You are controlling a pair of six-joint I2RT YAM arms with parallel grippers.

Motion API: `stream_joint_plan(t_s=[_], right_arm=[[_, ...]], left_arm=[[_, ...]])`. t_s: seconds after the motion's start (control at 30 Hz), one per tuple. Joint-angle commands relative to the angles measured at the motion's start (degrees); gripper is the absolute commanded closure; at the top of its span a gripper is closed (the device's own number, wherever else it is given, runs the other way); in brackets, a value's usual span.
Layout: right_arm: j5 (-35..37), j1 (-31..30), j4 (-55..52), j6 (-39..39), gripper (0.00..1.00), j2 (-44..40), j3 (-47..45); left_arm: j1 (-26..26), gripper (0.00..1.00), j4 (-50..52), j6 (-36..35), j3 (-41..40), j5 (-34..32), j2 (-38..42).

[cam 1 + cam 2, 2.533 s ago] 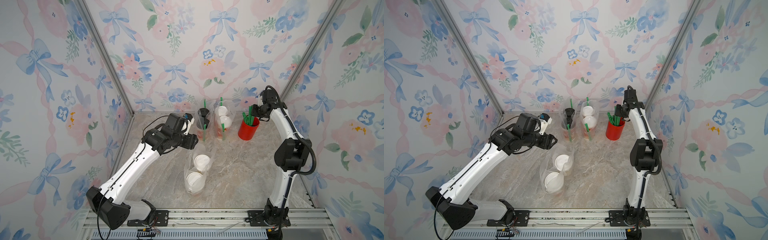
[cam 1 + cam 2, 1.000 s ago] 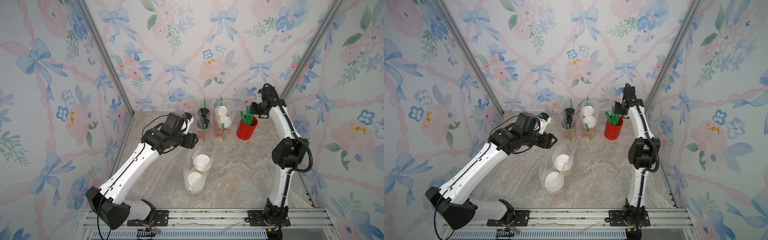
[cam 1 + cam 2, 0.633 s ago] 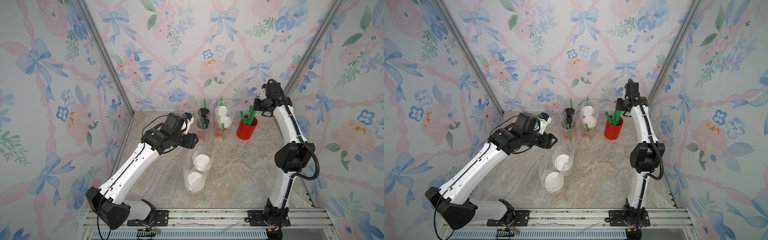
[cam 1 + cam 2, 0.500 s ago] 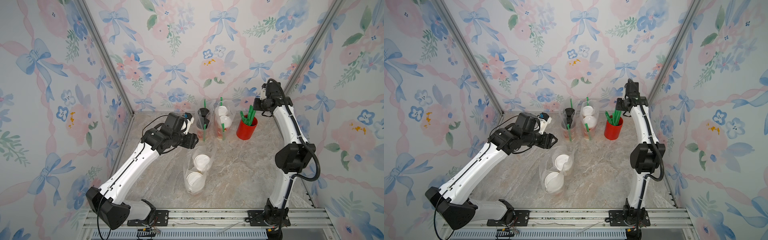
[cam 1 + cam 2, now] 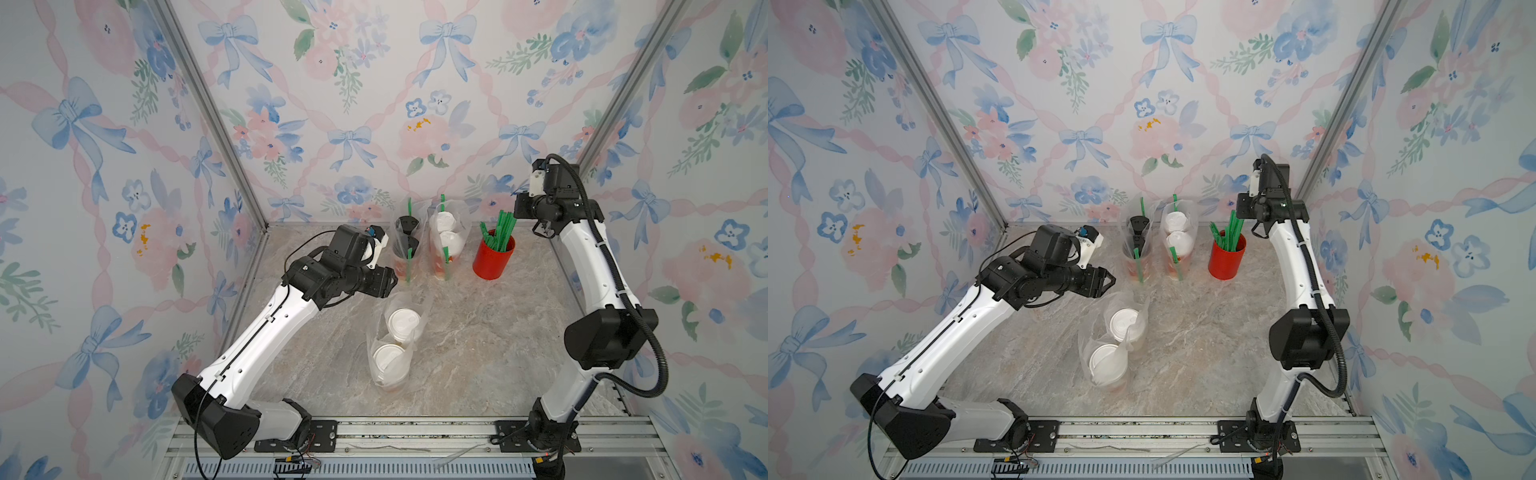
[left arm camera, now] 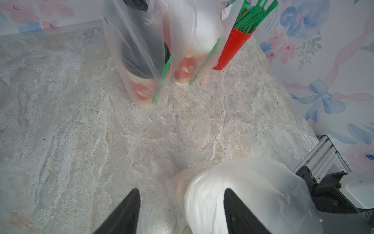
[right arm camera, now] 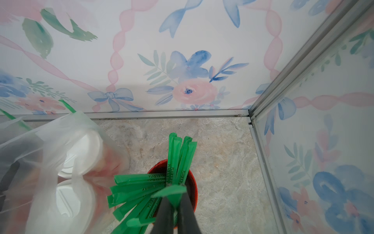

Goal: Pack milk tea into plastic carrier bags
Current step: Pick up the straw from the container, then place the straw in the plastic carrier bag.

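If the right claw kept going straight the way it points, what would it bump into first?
The right gripper, pinching one green straw, slants down towards the back wall. It would probably meet the back wall first, though depth is hard to judge.

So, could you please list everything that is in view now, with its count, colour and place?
bags: three, clear plastic; two upright at the back, one near the middle.
cups: six, lidded, two in each bag; black lids in one back bag, white lids in the others.
red cup: one, no lid; beside the back bags.
straws: many, green; most in the red cup, a few in the back bags.
table: one, marbled grey-beige.
walls: three, floral.
left gripper: open, beside the middle bag's top.
right gripper: shut on one of the straws, over the red cup.
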State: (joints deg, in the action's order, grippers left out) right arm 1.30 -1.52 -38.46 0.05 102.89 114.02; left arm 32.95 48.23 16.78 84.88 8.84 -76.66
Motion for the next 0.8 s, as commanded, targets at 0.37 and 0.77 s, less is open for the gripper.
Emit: stream_joint_plan(t_s=[0.37, 0.77], right_arm=[[-11.8, -1.4, 11.4, 1.2, 0.94, -17.3, -5.7], [-33.2, -11.3, 8.7, 5.5, 0.94, -25.0, -7.5]], left_arm=[[-0.4, 0.33, 0.0, 0.1, 1.6, 1.0, 0.9], [-0.4, 0.37, 0.0, -0.3, 1.2, 2.2, 1.0]])
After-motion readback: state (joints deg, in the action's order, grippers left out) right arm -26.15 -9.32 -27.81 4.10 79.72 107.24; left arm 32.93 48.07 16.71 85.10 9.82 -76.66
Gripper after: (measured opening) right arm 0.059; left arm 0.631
